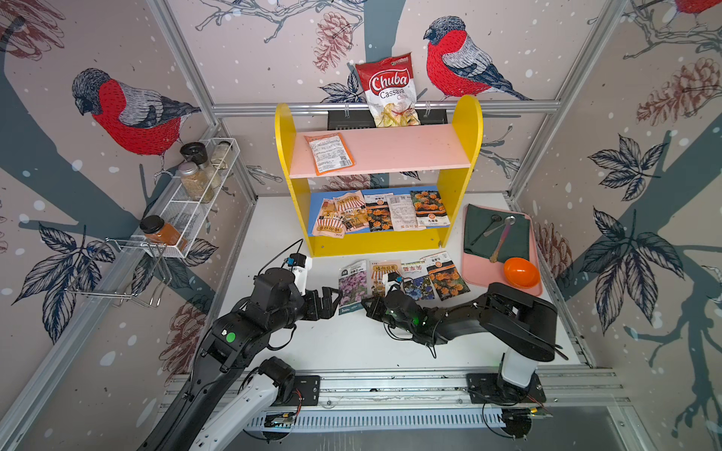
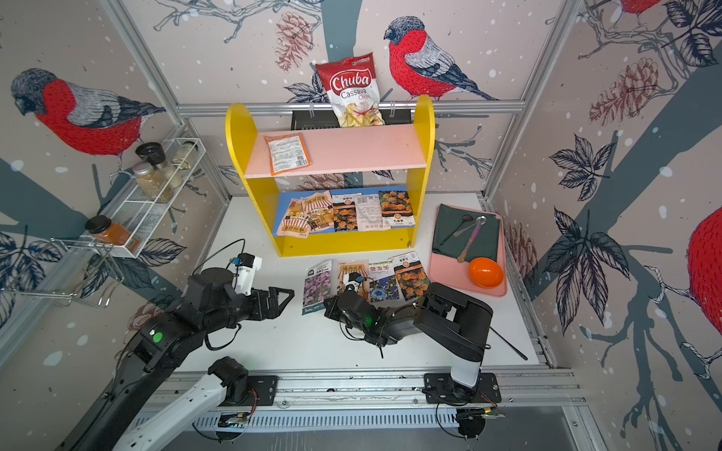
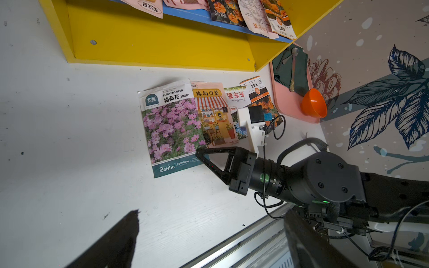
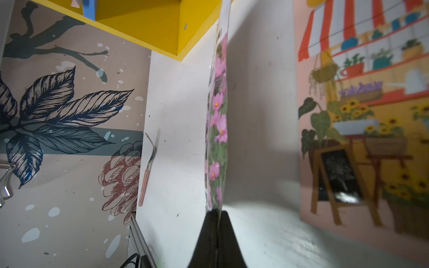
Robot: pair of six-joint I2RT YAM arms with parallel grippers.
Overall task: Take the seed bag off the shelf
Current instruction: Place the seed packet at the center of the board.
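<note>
R tool [image 3: 199, 155]: clamped shut on cosmos seed packet [image 3: 171, 130] edge.
L tool [image 2: 287, 300]: wide open, empty.
Do: lay pkt flat on bench [image 3: 69, 139] under R tool, then release.

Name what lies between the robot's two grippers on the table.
The pink-flower seed packet: open left gripper beside one long edge, right gripper shut on the opposite edge. Both top views show it.

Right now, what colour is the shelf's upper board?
The upper board is pink, clearest in a top view.
</note>
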